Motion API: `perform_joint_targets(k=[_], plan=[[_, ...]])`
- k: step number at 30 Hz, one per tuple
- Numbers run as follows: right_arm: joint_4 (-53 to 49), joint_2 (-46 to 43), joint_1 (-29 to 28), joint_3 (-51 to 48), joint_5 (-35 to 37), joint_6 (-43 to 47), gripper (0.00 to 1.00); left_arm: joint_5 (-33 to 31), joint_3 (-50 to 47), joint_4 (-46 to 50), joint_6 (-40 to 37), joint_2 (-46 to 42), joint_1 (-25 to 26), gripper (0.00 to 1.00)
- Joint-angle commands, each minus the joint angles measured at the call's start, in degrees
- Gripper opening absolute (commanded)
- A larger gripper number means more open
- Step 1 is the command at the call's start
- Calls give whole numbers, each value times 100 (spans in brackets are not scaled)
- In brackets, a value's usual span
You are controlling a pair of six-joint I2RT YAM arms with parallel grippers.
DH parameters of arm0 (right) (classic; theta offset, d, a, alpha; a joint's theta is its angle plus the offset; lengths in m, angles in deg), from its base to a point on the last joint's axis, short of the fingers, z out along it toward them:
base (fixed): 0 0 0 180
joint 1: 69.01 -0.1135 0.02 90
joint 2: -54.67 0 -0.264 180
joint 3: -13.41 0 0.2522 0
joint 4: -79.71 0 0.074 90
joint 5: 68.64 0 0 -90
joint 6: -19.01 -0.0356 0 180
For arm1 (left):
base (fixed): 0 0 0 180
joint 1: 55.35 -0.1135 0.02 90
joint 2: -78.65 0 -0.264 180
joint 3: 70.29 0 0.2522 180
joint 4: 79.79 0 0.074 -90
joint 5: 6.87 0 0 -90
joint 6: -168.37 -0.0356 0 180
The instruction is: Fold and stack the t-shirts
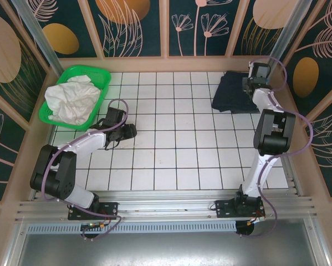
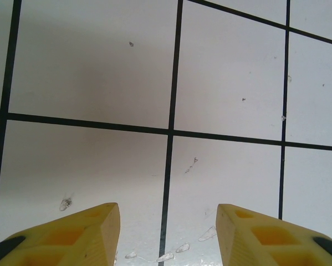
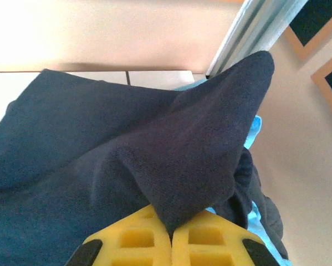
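One pinch only: right tool (image 3: 171,221) clamped tight on a raised fold of the navy t-shirt (image 1: 232,91), lying upper right in the top view. Left tool (image 2: 167,206) part-way apart, holding nothing, over bare tabletop (image 1: 171,144) at centre left, well apart from it; nearer arm plainly the right.

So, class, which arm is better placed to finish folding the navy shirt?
Likely the right. The right end effector is shut on a fold of the navy shirt, far right; the left end effector hangs open over bare tiles near the green basket.
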Motion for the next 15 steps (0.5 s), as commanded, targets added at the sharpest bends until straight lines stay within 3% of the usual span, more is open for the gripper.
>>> perform_joint_targets(k=[1, 7, 15], plan=[[501, 181, 190, 373, -357, 44, 0, -109, 171, 213, -121, 88, -9, 49], [533, 779, 520, 805, -375, 108, 0, -97, 205, 262, -122, 116, -11, 49], [549, 693, 506, 906, -1549, 110, 0, -91, 353, 305, -121, 298, -8, 48]])
